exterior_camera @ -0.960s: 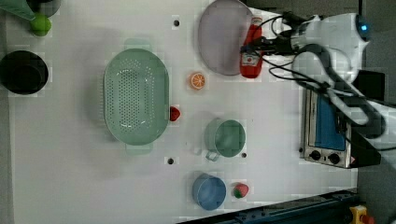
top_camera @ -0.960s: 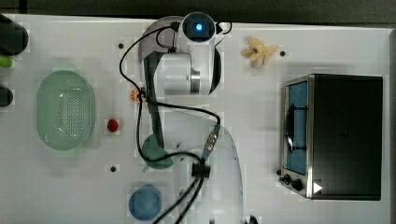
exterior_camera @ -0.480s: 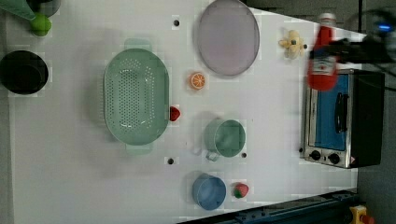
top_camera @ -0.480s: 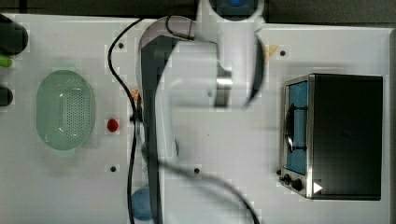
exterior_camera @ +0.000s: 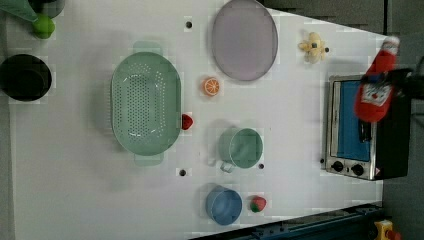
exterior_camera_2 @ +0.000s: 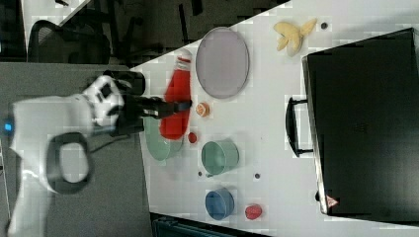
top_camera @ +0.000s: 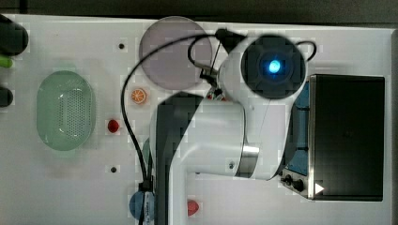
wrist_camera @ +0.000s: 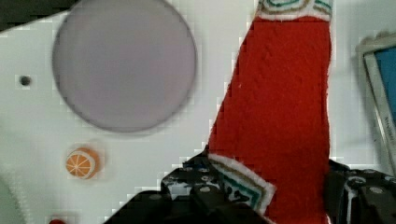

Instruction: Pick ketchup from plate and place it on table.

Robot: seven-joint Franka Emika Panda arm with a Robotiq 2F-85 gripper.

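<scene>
Right view: ketchup held aloft, off the plate
Tool clamped around the red bottle's body, cap pointing toward the table's far edge; plate bare near that edge; orange slice beside it; wrist view shows fingers flanking the label.

White arm, blk cables, blue LED.

The top view looks straight down on the counter. The left view and the right view look down from opposite ends; both share the plate. The wrist view sits high up, to the right of this plate.
</scene>
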